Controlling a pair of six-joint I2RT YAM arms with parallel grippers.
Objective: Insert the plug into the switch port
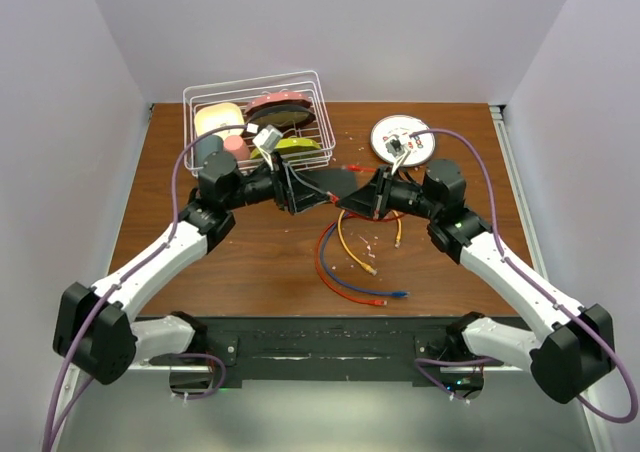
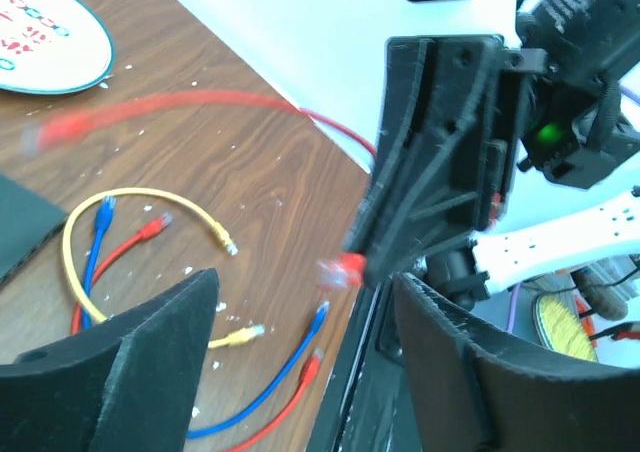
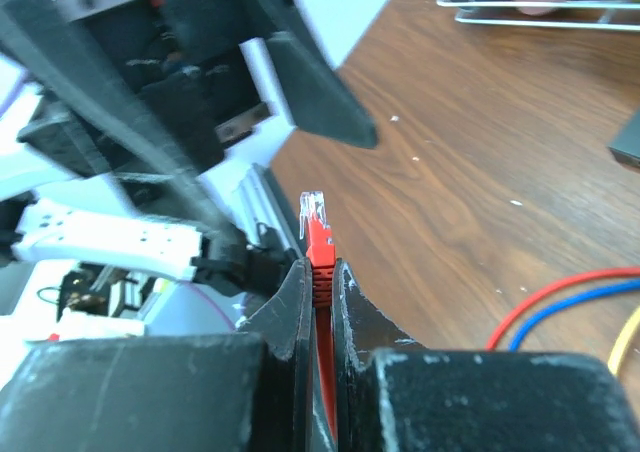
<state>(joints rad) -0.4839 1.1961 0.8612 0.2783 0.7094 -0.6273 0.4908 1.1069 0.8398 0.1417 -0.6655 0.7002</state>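
Observation:
The switch (image 1: 335,183) is a flat black box lying on the brown table between my two grippers. A corner of it shows at the left edge of the left wrist view (image 2: 22,230) and at the right edge of the right wrist view (image 3: 628,142). My right gripper (image 1: 372,194) (image 3: 318,268) is shut on the red cable just behind its clear plug (image 3: 314,215). The plug sticks out past the fingertips, above the table, and also shows blurred in the left wrist view (image 2: 344,270). My left gripper (image 1: 292,190) (image 2: 305,302) is open and empty, facing the right gripper.
A white wire basket (image 1: 312,80) with plates and cups stands at the back left. A round white disc with red marks (image 1: 400,138) lies at the back right. Loose yellow, blue and red cables (image 1: 350,257) lie coiled on the table in front of the grippers.

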